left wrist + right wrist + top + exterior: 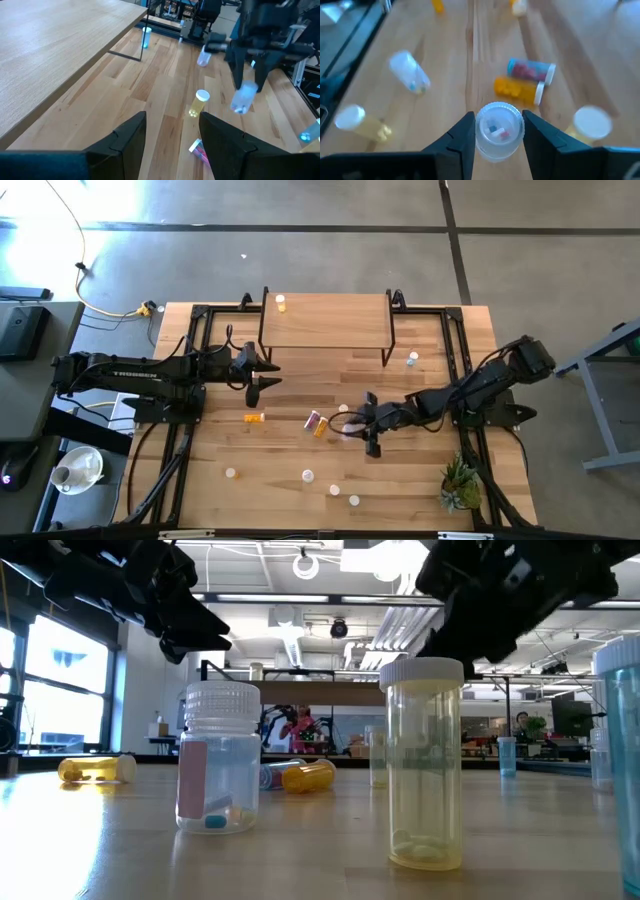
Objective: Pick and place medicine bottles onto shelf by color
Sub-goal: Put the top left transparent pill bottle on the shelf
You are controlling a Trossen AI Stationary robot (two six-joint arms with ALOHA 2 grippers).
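On the left of the worktop, the left claw hangs just off the shelf's left front leg, its fingers standing apart with nothing between them; just below it on the boards an orange bottle lies on its side; the shelf stands at the far middle of the worktop, a yellowish bottle upright near its back left corner; near the worktop's centre an orange and a pink-purple bottle lie together on their sides; just right of them the right claw is clamped on a clear white-capped bottle, a finger pressed to each side of it, a few pills visible inside; a pale bottle stands by the shelf's right front leg; along the near edge four more white-capped bottles stand scattered; a small green plant sits at the near right corner.
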